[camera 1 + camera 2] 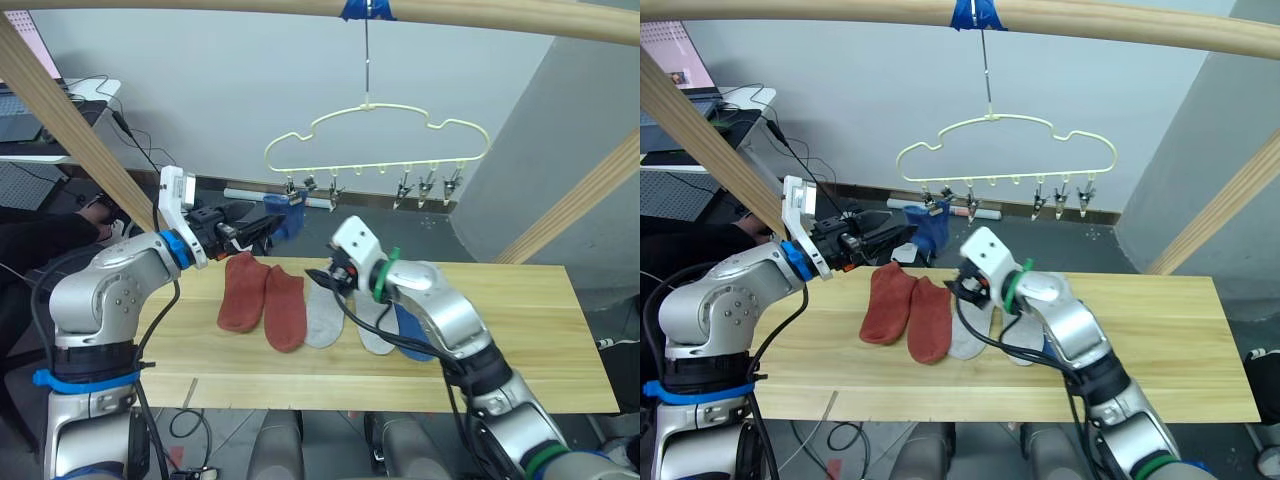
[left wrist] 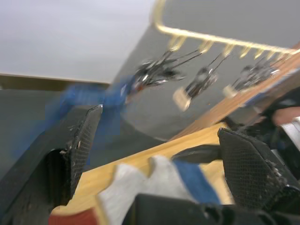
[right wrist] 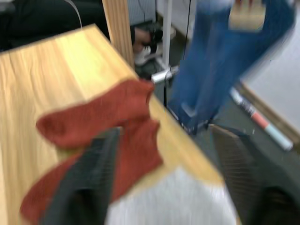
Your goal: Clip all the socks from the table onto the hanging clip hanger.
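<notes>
Left eye view shows one blue sock [image 1: 288, 213] already hanging from the leftmost clip of the clip hanger [image 1: 377, 133]. My left gripper [image 1: 268, 226] is just beside it, fingers wide apart, holding nothing. My right gripper [image 1: 322, 274] hovers open over the grey socks [image 1: 322, 315] on the table [image 1: 520, 330], beside two red socks [image 1: 262, 295].

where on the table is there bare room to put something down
The table's right end, past the blue sock, is bare, as is the front strip. The middle is crowded: red socks, grey socks and the right claw.
</notes>
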